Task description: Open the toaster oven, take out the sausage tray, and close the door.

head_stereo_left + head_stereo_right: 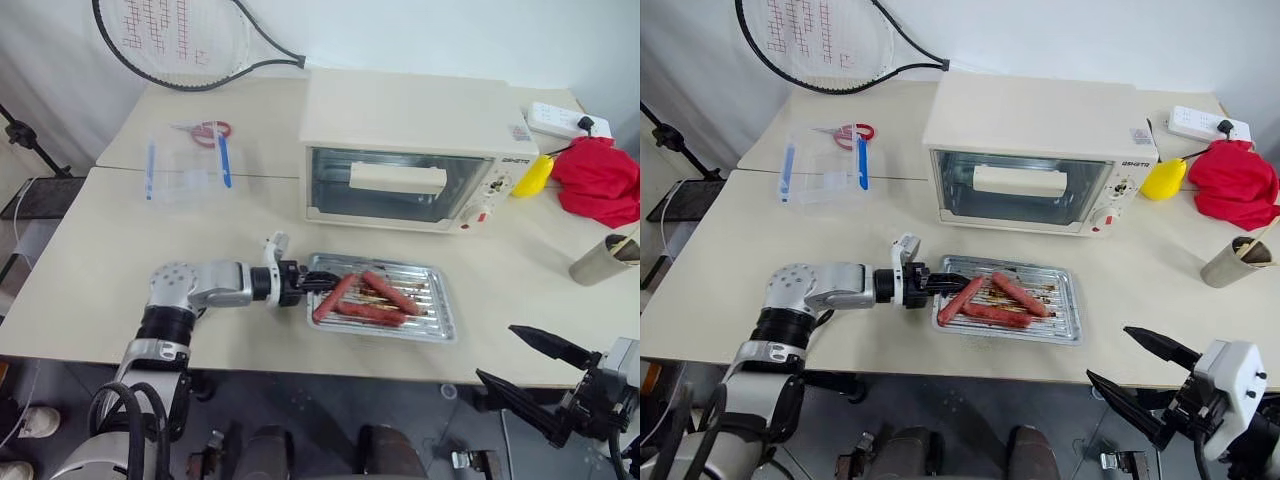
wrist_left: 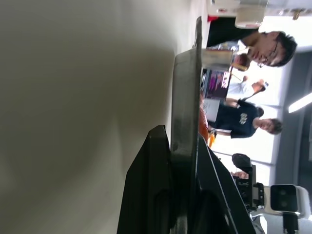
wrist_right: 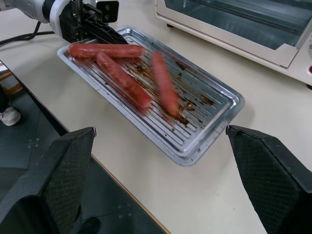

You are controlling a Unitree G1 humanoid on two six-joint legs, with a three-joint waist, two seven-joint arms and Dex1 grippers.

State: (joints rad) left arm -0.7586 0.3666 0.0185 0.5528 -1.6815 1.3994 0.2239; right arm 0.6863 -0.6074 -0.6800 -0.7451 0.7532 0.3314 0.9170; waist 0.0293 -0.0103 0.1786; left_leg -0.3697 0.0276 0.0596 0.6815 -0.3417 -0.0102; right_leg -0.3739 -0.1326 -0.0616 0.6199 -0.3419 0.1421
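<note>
This looked like a robotics lab or office: cream tables (image 1: 90, 290) pushed together, a toaster oven (image 1: 410, 150), a tennis racket (image 1: 180, 40), a power strip (image 1: 568, 121), and people (image 2: 243, 122) sitting among monitors beyond

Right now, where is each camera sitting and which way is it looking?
Left and right eye views: on the head, looking down over the table; both arms show, left gripper clamped on the sausage tray before the closed toaster oven.
Left wrist view: along the left fingers pinching the tray's rim; people stand beyond.
Right wrist view: between the open right gripper fingers, at the tray.
Shared: the tray appears in every view.
</note>
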